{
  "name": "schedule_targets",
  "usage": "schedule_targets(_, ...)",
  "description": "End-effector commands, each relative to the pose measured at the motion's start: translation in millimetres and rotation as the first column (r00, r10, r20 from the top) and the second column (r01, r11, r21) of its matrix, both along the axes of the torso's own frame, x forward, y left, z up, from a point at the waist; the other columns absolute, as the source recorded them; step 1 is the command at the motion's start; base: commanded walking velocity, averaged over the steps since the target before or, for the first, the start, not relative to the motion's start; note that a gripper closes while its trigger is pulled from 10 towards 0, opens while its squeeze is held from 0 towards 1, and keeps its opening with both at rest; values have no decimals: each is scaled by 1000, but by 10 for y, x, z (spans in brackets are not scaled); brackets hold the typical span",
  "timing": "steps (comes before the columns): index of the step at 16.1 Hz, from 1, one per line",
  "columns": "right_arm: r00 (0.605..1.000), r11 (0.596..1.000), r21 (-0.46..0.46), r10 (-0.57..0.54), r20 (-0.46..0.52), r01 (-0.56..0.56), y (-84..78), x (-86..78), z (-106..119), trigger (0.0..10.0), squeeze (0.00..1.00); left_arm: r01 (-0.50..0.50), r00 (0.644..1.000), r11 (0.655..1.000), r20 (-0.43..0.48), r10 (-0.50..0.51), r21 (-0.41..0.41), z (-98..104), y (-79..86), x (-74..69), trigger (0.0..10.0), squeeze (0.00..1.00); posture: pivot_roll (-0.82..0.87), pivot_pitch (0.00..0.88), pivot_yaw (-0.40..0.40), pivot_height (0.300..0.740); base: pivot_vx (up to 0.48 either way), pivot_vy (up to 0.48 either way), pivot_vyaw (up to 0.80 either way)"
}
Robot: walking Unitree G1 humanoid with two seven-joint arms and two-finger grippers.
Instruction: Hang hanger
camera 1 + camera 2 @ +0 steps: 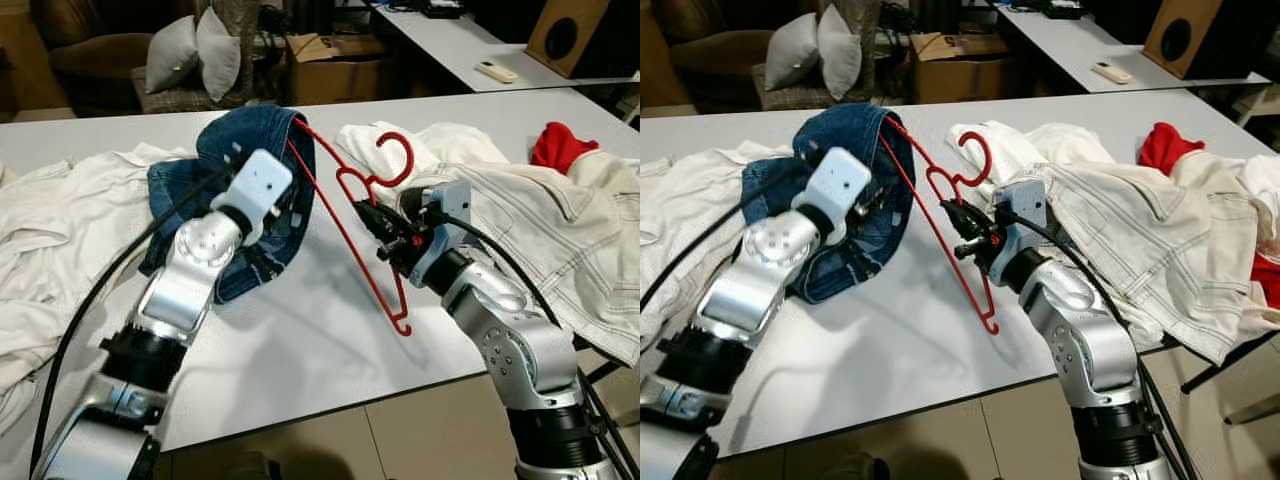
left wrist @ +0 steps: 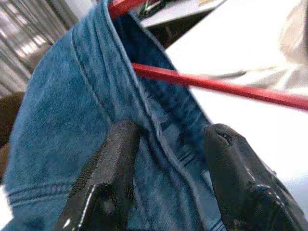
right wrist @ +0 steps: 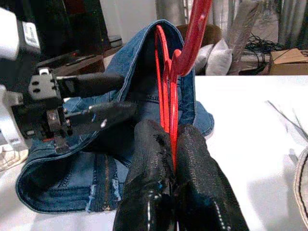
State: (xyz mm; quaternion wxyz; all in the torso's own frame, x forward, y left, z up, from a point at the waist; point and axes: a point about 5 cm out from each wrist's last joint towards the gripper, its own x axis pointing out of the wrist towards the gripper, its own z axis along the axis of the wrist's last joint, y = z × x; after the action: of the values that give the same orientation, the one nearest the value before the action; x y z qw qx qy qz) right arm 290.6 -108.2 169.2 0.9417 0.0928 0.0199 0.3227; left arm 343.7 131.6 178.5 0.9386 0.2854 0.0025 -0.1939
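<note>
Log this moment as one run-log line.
right gripper: shut on red hanger | left gripper: open around denim waistband | hanger end inside denim garment | white table

A white table stands before me; white clothes lie heaped on its left part, and more white clothes lie piled on its right part, hanging over the near edge; a red cloth sits among that right pile; beyond the table I see two grey pillows on a seat, a cardboard box beside them, a second table bearing a remote control, and a wooden speaker at the far right.
</note>
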Motion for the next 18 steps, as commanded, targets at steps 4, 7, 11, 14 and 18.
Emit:
schedule_targets(4, 1000, 1000, -15, 11, 22, -10, 21, 14, 61, 10000, 0, -146, 986, 980, 101, 133, 134, 43, 190, 14, 10000, 0, 57, 0, -5, 740, 0, 0, 0)
schedule_targets(7, 1000, 1000, -18, 16, 23, -16, 33, 13, 54, 10000, 0, -185, 972, 974, 172, 161, 131, 163, 240, 29, 0, 0, 58, 0, -7, 740, 0, 0, 0)
schedule_targets(11, 1000, 1000, -22, 17, 20, -17, 38, 2, 33, 10000, 0, -119, 978, 981, 190, 89, 154, 210, 163, -45, 0, 0, 60, 0, -1, 740, 0, 0, 0)
schedule_targets(14, 1000, 1000, -21, 14, 21, -13, 37, 7, 31, 10000, 0, -88, 985, 984, 160, 63, 155, 175, 146, -82, 0, 0, 63, 0, -2, 740, 0, 0, 0)
schedule_targets(18, 1000, 1000, -22, 13, 21, -12, 37, 21, 32, 10000, 0, -103, 988, 983, 129, 83, 152, 153, 209, -115, 0, 0, 65, 0, -6, 740, 0, 0, 0)
